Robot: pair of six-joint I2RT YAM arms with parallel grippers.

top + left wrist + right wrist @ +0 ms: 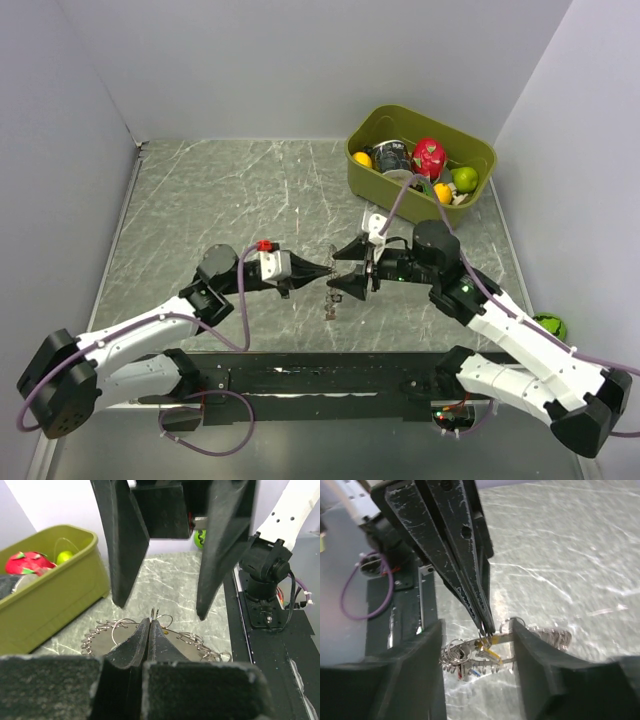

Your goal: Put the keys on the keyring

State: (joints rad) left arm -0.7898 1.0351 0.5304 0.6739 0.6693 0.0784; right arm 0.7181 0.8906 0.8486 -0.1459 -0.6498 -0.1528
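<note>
Your left gripper is pinched shut on only the thin wire of the keyring, which dangles over mid-table, while your right gripper stands open astride those tips, so a nudge could knock the ring loose.

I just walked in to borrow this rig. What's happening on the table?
The left gripper has its fingers shut on the thin metal keyring, and its bunch of small grey keys hangs below the pinch. The right gripper faces it, fingers open on either side of that pinch, holding nothing. They meet above the middle of the grey marbled table.
</note>
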